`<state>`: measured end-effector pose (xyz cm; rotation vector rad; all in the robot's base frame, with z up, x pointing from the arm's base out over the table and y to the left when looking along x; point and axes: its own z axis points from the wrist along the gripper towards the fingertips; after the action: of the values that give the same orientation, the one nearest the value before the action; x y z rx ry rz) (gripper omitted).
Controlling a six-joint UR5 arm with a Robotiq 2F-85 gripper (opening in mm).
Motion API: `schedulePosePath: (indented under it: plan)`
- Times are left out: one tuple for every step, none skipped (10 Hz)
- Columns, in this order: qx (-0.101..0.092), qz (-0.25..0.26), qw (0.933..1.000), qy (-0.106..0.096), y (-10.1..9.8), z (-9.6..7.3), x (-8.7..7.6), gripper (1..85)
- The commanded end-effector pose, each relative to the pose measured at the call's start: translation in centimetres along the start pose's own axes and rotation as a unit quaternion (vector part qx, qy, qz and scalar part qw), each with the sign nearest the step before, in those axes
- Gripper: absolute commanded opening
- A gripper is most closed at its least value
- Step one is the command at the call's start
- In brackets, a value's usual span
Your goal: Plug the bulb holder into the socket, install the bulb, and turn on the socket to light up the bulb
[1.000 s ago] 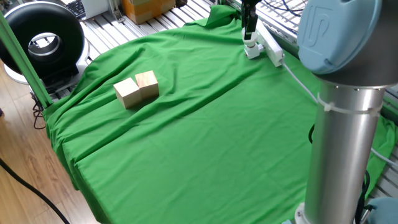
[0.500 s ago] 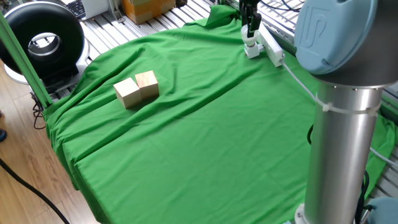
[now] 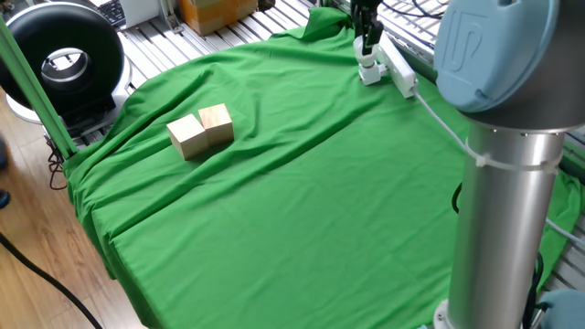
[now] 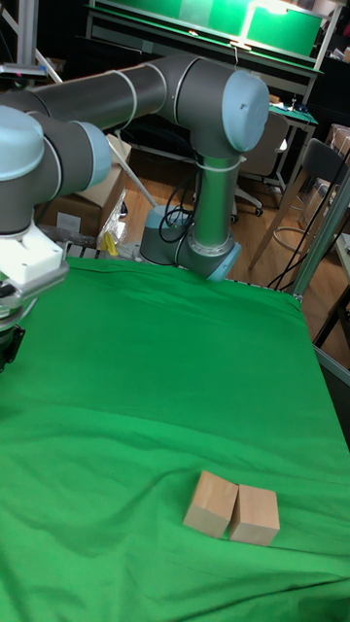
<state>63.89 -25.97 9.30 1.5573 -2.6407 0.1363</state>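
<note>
The gripper point(image 3: 367, 47) seems clenched on the bulb, at one o'clock; the holder is already plugged into the socket point(image 3: 399, 71).

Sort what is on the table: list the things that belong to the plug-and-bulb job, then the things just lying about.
Belongs to the job:
- socket
- small white parts under the gripper, holder and bulb

Just lying about:
- two wooden blocks, touching side by side
- green cloth
- black ring-shaped device off the table

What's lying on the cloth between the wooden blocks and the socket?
Nothing: in the fixed view, only bare green cloth lies between the blocks and the socket.
</note>
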Motion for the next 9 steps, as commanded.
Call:
schedulePosePath:
  plan:
    - [0.018,0.053,0.9984,-0.001,0.07,-0.01,-0.43,12.0]
    - [0.025,0.075,0.9969,0.003,-0.08,-0.09,-0.15,1.7]
    - [0.027,0.083,0.9961,0.007,-0.17,-0.14,0.12,1.0]
    - [0.023,0.089,0.9957,0.005,0.00,-0.13,0.05,1.0]
    - [0.022,0.098,0.9949,0.005,0.05,-0.14,0.03,1.0]
    - [0.020,0.107,0.9941,0.001,0.14,-0.11,-0.16,1.0]
    - [0.021,0.114,0.9933,0.001,0.11,-0.11,-0.18,1.0]
    - [0.019,0.122,0.9923,-0.001,0.17,-0.12,-0.29,1.0]
    - [0.020,0.137,0.9903,-0.002,0.13,-0.13,-0.29,1.0]
